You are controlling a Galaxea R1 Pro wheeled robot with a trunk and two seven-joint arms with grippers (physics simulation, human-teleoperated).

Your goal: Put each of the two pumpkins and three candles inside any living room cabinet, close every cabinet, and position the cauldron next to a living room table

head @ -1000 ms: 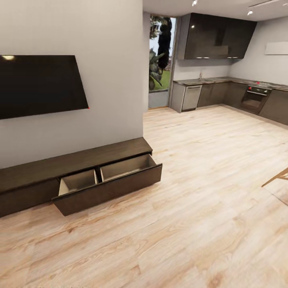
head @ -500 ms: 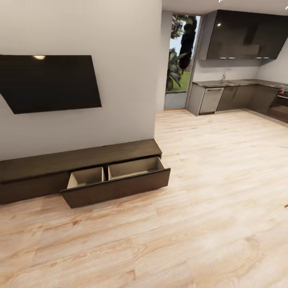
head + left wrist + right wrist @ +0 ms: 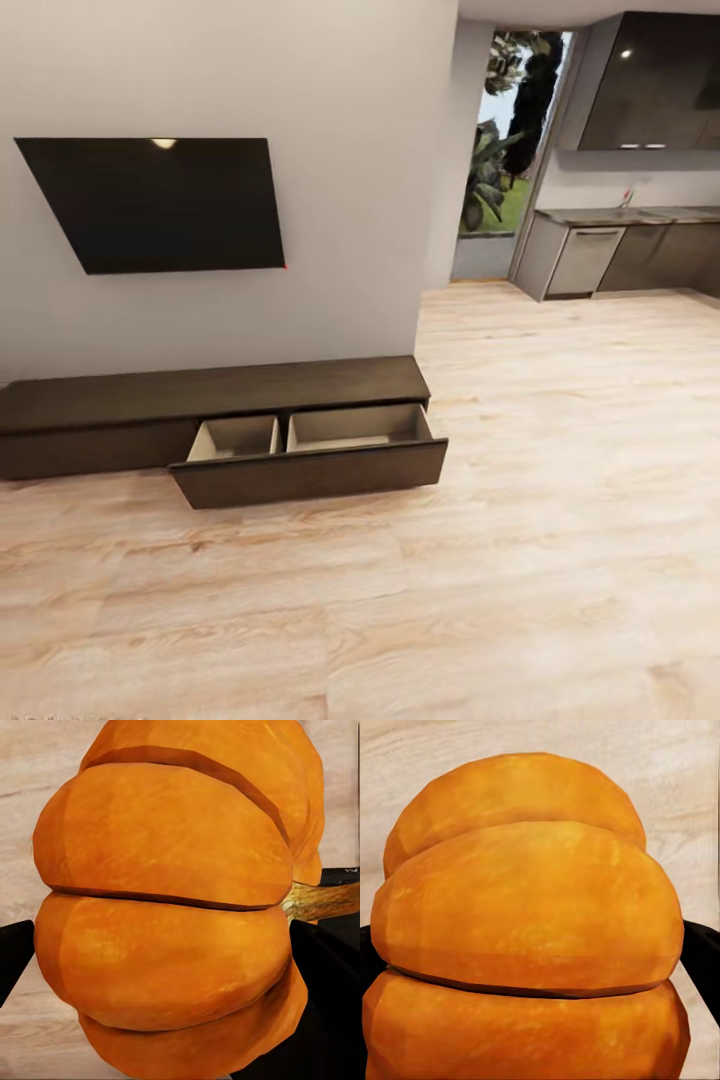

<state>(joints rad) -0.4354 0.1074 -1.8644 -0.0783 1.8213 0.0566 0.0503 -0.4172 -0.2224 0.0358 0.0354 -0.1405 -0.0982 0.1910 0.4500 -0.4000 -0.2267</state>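
The long dark-brown cabinet (image 3: 215, 385) runs along the wall under the television in the head view. Its right-hand drawer (image 3: 310, 472) stands pulled out, and two pale beige compartments (image 3: 235, 437) show inside with nothing visible in them. In the left wrist view a bright-orange ribbed pumpkin (image 3: 165, 870) with a brown stem sits between the black fingers (image 3: 330, 975) of my left gripper (image 3: 172, 967), which is shut on it. The right wrist view shows a second pumpkin (image 3: 525, 915), with my right gripper (image 3: 532, 960) shut on it and dark fingers (image 3: 703, 952) at its sides.
A black television (image 3: 160, 205) hangs on the grey wall above the cabinet. Pale wood floor (image 3: 450, 600) stretches in front of the cabinet and to the right. Grey kitchen units (image 3: 620, 255) and a glass door with plants (image 3: 505, 170) lie at the back right.
The whole head picture has shifted to the right, so the camera has turned left. The cabinet and its open drawer now sit more squarely in view. Nothing in the room has moved.
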